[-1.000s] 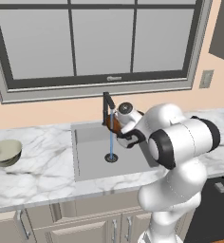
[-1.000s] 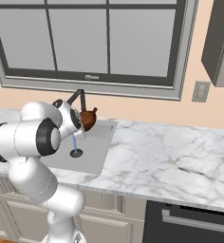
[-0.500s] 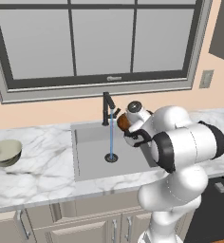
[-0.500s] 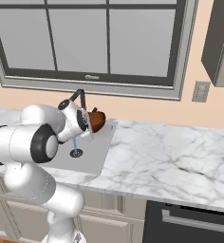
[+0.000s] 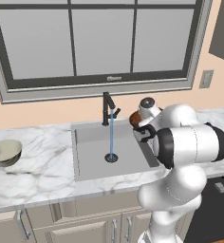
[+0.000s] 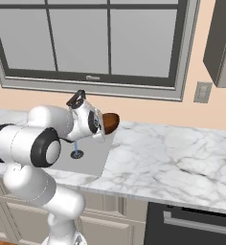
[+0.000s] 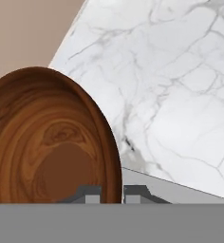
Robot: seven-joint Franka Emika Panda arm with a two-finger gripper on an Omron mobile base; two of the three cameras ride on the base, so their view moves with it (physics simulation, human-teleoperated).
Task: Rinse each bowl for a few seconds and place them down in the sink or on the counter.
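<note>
With the sink (image 5: 85, 161) as the landmark: nearest, the gripper (image 7: 112, 193) pinches the rim of the reddish-brown wooden bowl (image 6: 110, 122), jaws nearly together on its thin wall, holding it tipped on edge in the air over the sink's right rim, where the white marble counter (image 6: 182, 158) begins. Farther back, a thin stream of water (image 5: 111, 135) falls from the black faucet (image 5: 107, 107) to the drain (image 5: 111, 158). The greenish-beige bowl (image 5: 5, 152) sits upright on the counter, well left of the sink.

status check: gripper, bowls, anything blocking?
Gripper shut on brown bowl's rim, over sink's right edge. Water running. Beige bowl on counter, left. Nothing blocking.
</note>
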